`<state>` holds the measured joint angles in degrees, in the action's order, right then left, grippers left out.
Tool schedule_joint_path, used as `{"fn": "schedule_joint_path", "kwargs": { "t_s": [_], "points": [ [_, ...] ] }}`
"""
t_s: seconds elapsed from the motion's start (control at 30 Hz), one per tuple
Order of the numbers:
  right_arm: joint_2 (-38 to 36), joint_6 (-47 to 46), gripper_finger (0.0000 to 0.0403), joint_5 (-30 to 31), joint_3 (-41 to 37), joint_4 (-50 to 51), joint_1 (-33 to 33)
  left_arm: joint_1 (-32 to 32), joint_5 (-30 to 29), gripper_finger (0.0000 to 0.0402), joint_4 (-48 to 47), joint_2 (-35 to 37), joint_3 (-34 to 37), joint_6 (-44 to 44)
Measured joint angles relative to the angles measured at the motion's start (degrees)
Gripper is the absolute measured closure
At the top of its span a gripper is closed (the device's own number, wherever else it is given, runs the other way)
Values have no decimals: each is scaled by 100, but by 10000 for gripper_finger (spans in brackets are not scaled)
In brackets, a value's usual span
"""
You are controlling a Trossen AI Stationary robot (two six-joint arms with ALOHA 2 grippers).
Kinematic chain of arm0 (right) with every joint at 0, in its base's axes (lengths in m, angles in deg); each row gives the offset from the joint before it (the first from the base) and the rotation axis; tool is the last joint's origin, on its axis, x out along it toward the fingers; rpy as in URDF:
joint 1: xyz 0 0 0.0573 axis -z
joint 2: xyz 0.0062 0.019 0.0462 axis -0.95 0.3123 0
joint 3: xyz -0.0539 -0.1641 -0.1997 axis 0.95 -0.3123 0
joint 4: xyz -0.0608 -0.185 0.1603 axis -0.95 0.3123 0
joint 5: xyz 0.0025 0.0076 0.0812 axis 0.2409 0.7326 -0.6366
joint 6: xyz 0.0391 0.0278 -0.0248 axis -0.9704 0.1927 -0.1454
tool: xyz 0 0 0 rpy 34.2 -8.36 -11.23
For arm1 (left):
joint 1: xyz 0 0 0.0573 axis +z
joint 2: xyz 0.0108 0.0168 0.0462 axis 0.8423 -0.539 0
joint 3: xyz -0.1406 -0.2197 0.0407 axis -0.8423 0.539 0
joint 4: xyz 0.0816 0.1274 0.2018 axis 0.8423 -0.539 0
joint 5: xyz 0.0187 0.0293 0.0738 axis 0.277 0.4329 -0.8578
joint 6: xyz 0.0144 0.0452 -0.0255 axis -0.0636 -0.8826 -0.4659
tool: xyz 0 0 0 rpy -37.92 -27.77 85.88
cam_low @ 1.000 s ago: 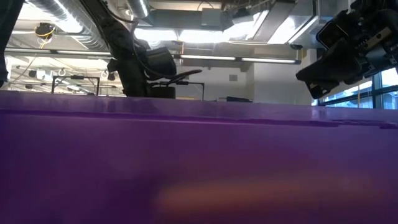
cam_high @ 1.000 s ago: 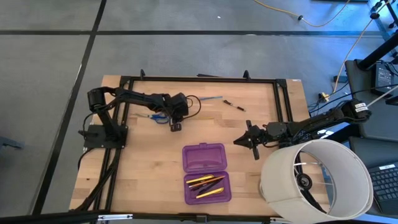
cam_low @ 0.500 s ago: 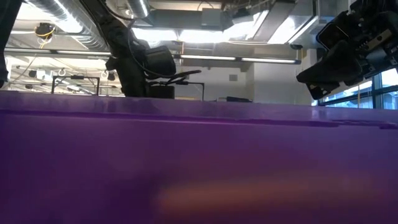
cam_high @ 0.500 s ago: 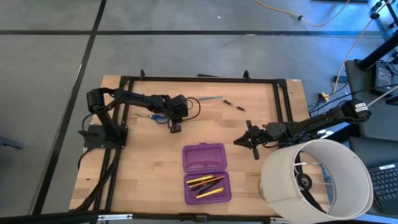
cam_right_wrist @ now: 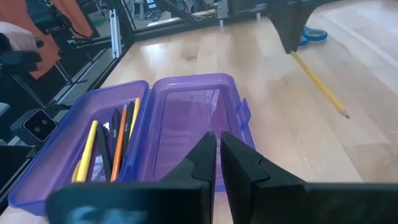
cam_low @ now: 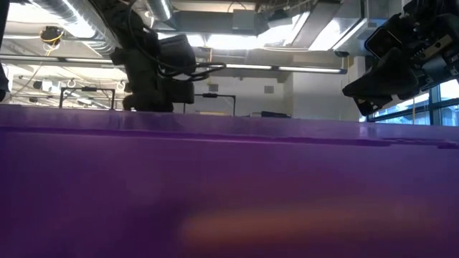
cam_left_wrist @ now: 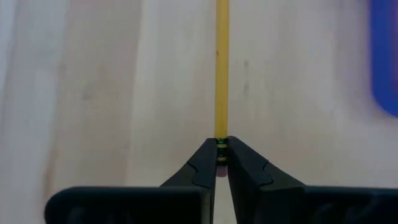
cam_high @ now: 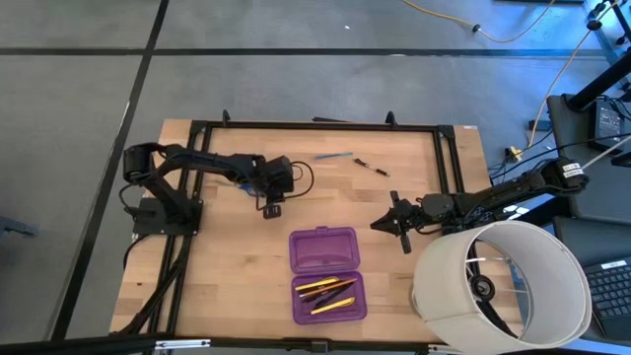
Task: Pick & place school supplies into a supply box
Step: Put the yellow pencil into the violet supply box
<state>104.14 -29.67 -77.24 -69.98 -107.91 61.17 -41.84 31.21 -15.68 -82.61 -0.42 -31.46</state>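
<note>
Meanwhile, working from our left, we have the left gripper [cam_high: 269,205] clamped on a yellow pencil [cam_left_wrist: 222,68], its fingers [cam_left_wrist: 202,169] pinching the eraser end while the rest of the shaft juts forward over the wooden table [cam_high: 227,266]. This arm sits well to the left of and behind the supply box [cam_high: 326,273], the landmark for everything else. Blue-handled scissors [cam_right_wrist: 311,35] lie on the table beyond the box, near the left arm. To do this carry well, we judge the pencil should travel level, cross the bare table towards the box and be turned to run along the half that already holds supplies, since a grip at one tip lets the far end swing or droop. Released low over that half, it should settle beside the others instead of bouncing off the rim.

The box lies open, two purple halves side by side; its front half holds yellow pencils [cam_high: 326,306] and dark pens, while its rear half looks empty. A blue pen [cam_high: 333,156] and a dark pen [cam_high: 373,169] rest well behind the box.

To the box's right, the right gripper [cam_high: 397,224] waits with fingers together, holding nothing. Just beside it stands a large white cylinder [cam_high: 501,284].
</note>
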Motion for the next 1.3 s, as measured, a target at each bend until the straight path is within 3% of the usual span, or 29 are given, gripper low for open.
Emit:
{"fn": "schedule_joint_path", "kwargs": {
  "t_s": [0.3,0.6,0.7,0.93,1.13,1.3],
  "points": [
    [0,-82,375,2,0,9,0,-642,764,385,105,125,-5,1151],
    [-2,-82,375,1,0,16,0,-2145,889,385,1527,128,-15,2965],
    [-2,-82,375,2,0,17,0,-2663,631,385,2115,97,-26,3777],
    [-2,-82,375,2,0,17,2,-3712,-492,385,2380,93,-39,4620],
    [-2,-103,375,2,0,20,2,-4166,-945,386,2051,-232,-661,4870],
    [-2,-256,375,2,0,21,1,-4375,-1084,391,1254,-804,-1384,4939]
  ]
}}
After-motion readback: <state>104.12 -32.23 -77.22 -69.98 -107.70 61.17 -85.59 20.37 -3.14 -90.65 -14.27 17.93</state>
